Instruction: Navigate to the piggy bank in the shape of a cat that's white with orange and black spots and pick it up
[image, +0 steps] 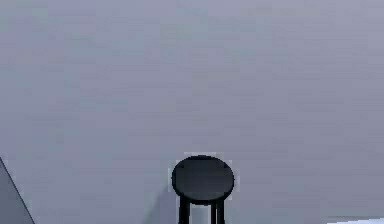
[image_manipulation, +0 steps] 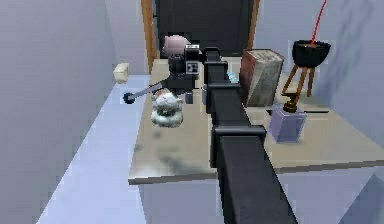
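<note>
The drive looks finished: the arm (image_manipulation: 236, 140) reaches across the table (image_manipulation: 190, 168), and the hand (image_manipulation: 156, 93) sits right at a small whitish rounded figure (image_manipulation: 166, 110) with darker patches. This is probably the cat piggy bank, on the tabletop toward the arm side view's left. Whether the hand has hold of anything cannot be told, so the lift is judged still to do. A pinkish round object (image_manipulation: 177, 44), a brown box (image_manipulation: 262, 78), a black bowl on a wooden stand (image_manipulation: 308, 55) and a pale bottle (image_manipulation: 287, 124) crowd nearby, and a black stool (image: 203, 180) stands ahead by the wall.
</note>
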